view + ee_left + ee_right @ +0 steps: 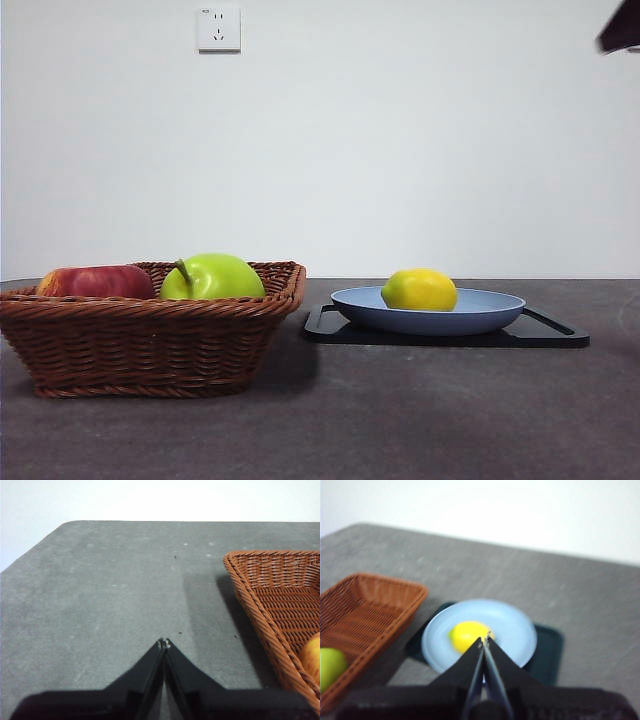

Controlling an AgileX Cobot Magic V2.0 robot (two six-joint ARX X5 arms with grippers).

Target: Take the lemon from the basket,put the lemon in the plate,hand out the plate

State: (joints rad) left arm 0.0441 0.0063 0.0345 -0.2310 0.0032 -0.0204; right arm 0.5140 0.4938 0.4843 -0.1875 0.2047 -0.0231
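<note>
On the dark counter point(400, 420), seen from the front, the lemon point(419, 289) lies in the blue-grey plate point(495, 312), left of the plate's middle, and the plate rests on a flat black tray point(560, 334); the wicker basket point(150, 345) stands to the left, just beside the tray, with a green apple point(212, 277) and a red apple point(95, 282) in it, and a dark tip of an arm shows at the top right corner. From the left wrist, the left tool point(164, 643) is clenched on nothing above bare counter, beside a corner of the basket, well clear of the work. From the right wrist, which is blurred, the right tool point(484, 640) is likewise closed and empty, held high and well to the right of the plate, its tips only lining up with the lemon in the view. The work looks done, so the step in hand appears to be withdrawing the right arm, leaving the plate where it is. To do it well, the right tool should probably keep its jaws shut and draw back clear of the plate, since the round fruit could roll and tip off.
</note>
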